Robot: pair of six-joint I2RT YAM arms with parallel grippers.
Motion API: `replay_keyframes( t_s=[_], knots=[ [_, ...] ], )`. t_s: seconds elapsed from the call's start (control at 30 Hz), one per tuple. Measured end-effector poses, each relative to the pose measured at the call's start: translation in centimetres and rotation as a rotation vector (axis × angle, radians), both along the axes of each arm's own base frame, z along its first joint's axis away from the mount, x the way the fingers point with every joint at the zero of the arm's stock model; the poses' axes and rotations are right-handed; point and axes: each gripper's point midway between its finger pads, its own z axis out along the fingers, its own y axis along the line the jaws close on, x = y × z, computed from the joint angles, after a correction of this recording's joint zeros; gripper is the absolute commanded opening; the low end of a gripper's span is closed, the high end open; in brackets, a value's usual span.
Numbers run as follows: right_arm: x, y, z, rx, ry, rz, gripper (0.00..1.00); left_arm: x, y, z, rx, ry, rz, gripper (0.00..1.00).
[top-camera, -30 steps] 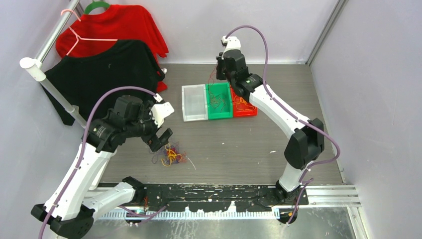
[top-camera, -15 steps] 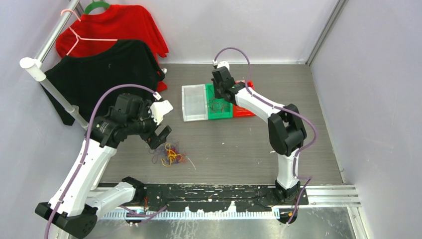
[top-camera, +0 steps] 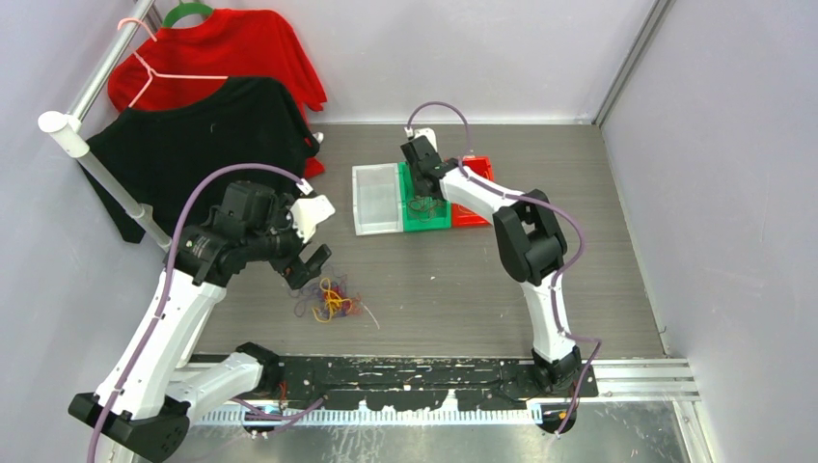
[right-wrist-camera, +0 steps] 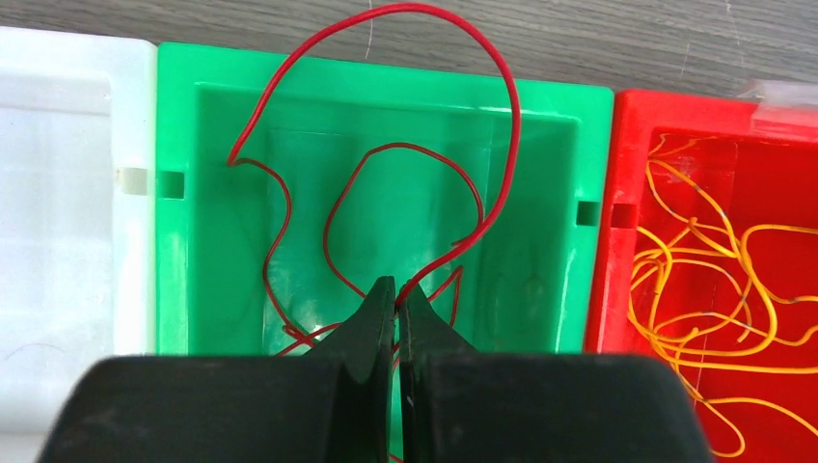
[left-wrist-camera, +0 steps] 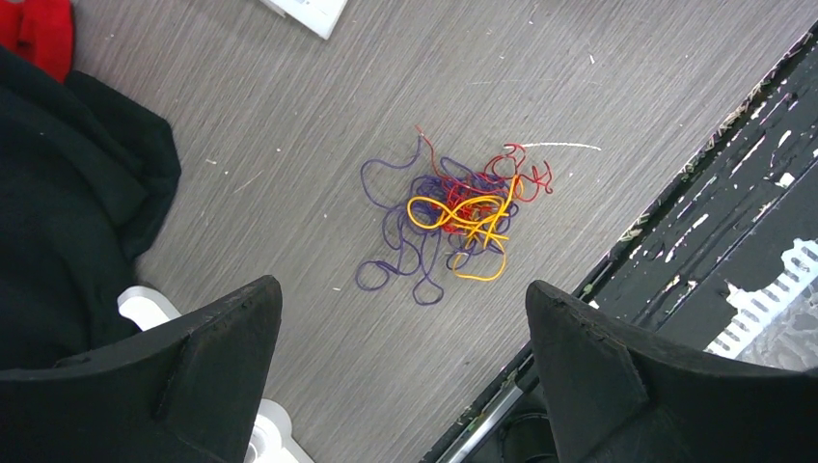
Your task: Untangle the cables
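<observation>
Cables: purple, red and orange tangle on the surface, well apart from the green bin.
Left hand: fingers wide apart, empty, above the cables.
Right hand: pinched on a red cable looping over the green bin.
Neighbours: white bin and red bin flank the green bin.
Black shirt: well left of it.

Glossy plastic green bin, matt grey wood-grain table, smooth thin cables
</observation>
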Motion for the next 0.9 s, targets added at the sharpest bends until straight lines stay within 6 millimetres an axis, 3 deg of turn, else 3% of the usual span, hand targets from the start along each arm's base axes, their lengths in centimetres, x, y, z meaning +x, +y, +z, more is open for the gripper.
replay_keyframes(
  t_s=[0.03,0.07,0.13,0.23,0.33,0.53,0.77,0.9],
  knots=[
    [0.1,0.0,-0.2,-0.007,0.003,0.0,0.03,0.0,0.0,0.0,0.001,0.0,0.0,0.96],
    [0.1,0.0,-0.5,-0.013,0.008,0.0,0.11,0.0,0.0,0.0,0.002,0.001,-0.002,0.96],
    [0.2,-0.1,-0.5,-0.022,0.013,0.0,0.38,0.0,0.1,0.0,0.004,-0.001,-0.005,0.96],
    [0.5,-0.2,0.2,-0.022,0.012,-0.004,0.53,0.0,0.1,0.0,0.007,-0.004,-0.012,0.96],
    [0.9,0.1,1.7,-0.006,0.009,0.001,0.53,-0.1,0.0,-0.1,0.005,-0.001,-0.018,0.96],
    [2.0,0.4,5.3,0.036,-0.034,0.001,0.39,-0.2,0.0,-0.1,-0.005,0.005,-0.019,0.96],
    [1.6,-0.5,7.7,0.054,-0.048,-0.015,0.42,0.0,0.3,-0.3,-0.011,0.02,-0.002,0.95],
    [1.9,-0.8,7.9,0.068,-0.051,-0.033,0.43,-0.1,0.4,-0.4,-0.013,0.029,-0.003,0.95]
  ],
)
